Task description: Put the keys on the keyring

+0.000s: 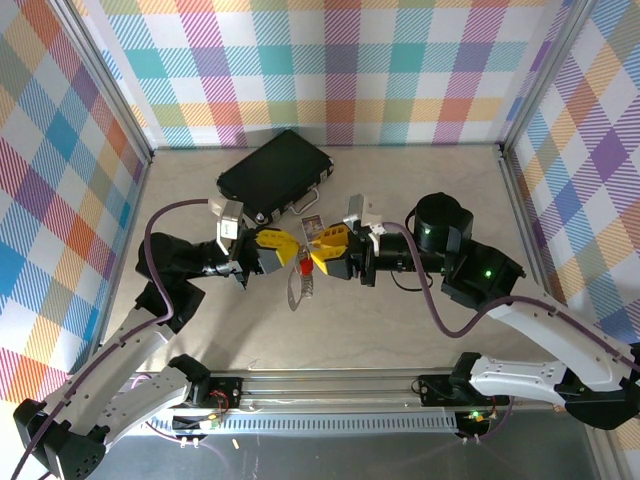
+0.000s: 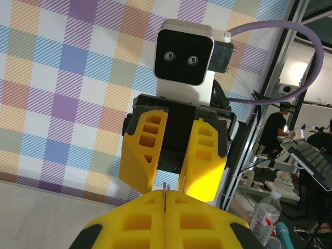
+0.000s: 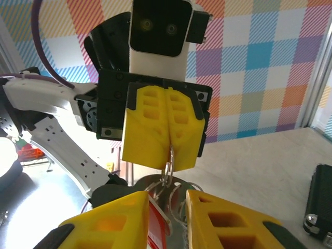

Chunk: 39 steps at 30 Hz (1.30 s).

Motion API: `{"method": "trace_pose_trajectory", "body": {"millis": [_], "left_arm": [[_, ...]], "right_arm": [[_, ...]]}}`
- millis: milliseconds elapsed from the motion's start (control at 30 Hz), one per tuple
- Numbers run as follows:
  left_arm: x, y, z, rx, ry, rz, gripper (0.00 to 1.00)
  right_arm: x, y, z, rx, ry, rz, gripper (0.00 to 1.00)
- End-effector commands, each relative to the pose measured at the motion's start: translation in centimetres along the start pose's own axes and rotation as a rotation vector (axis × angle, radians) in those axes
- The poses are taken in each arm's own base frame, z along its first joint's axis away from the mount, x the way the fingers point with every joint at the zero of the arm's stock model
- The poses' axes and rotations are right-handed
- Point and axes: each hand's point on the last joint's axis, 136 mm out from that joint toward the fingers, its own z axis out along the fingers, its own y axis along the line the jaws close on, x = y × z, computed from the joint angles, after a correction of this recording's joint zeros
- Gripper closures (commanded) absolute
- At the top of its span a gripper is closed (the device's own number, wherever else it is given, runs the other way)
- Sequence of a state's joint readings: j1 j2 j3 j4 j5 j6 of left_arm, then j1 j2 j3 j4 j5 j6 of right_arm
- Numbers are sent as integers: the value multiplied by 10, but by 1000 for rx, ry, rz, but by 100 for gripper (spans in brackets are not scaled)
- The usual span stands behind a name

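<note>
Keyring (image 3: 169, 169): thin grey wire loop, held mid-air between the two facing grippers over the middle of the table (image 1: 400, 330). Judged light and stiff, but springy and slick, so apt to twist or slide in a pinch. Best taken on a bare run of wire, clear of the end where the key must feed on. Small rings and a pale strip hang below it in the overhead view.

Keys (image 3: 155, 231): a bunch with a flat bright red tag, metal rings and strips, just below the loop. Judged very light, hard and easy to flick away; take it by its flat faces, leaving the hole free.

Left gripper (image 3: 169, 155): yellow fingers (image 3: 150, 124) pressed together, the loop's wire clamped in the seam and sticking out below the tips. Its own wrist view shows the same sliver of wire between closed pads.

Right gripper (image 3: 166, 199): jaws partway apart, the red piece between them and against one finger. Cannot tell if it is truly pinched.

Black case (image 1: 275, 175) lies farther back, apart from both.
</note>
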<state>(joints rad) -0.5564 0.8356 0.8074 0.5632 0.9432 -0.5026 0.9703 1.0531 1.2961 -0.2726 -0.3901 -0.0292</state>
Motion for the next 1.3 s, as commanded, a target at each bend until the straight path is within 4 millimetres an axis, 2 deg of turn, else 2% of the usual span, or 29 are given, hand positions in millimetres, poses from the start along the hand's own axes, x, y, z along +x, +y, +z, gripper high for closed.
{"method": "trace_pose_trajectory", "body": {"millis": [0,700,800,1000,1267], "left_arm": [[-8,-17,-1,49,-18,47,100],[-3,-23,-1,64,6,38,100],[-3,-24,-2,60,6,42,100],[-2,-25,-3,54,17,44,100],[-2,-27,-3,59,19,45,100]], "right_arm": [[-21,10,-2,-56,-66,-5,74],[-12,6,12,-78,-34,28,78],[-12,8,10,-83,-33,30,77],[-12,15,-5,-75,-17,19,68],[-19,12,-8,-50,-18,11,71]]}}
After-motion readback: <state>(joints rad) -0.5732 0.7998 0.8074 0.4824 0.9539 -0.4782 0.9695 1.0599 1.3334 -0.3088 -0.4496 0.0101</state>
